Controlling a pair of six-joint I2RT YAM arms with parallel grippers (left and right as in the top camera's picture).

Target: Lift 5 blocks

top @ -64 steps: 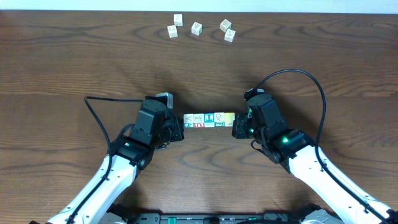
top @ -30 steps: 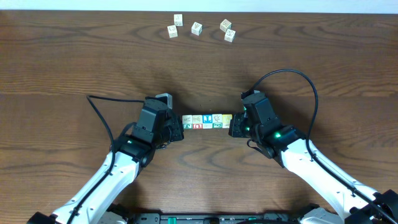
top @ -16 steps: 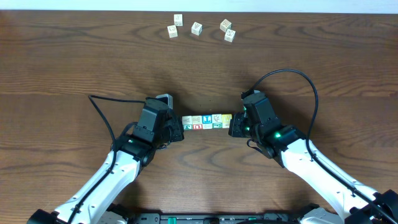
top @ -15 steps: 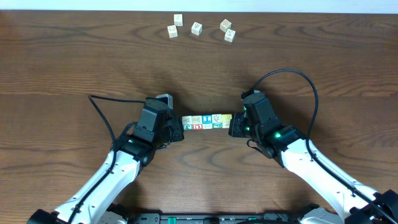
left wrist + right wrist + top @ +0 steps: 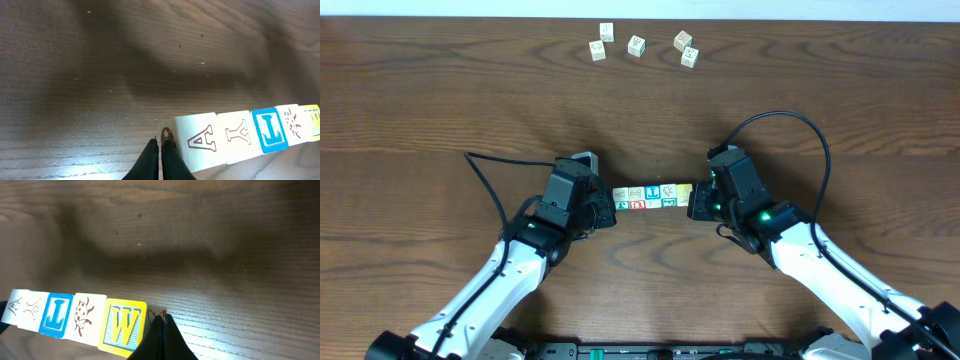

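The five blocks (image 5: 653, 194) lie end to end as one short row in the middle of the bench (image 5: 420, 110), its long axis running straight across from one arm to the other. The left end effector (image 5: 160, 150), fingers pressed together into a single point, butts against the row's left end at the block lettered A (image 5: 200, 141). The right end effector (image 5: 161, 324), likewise closed with nothing between its fingers, meets the opposite end beside the yellow W block (image 5: 122, 327). Neither arm is nearer: each has the row dead ahead of its tip, and the hold looks to depend on both pushing inward along that one line. If either drifts sideways on the way down, I'd expect the row to buckle. It is still clear of the wood.
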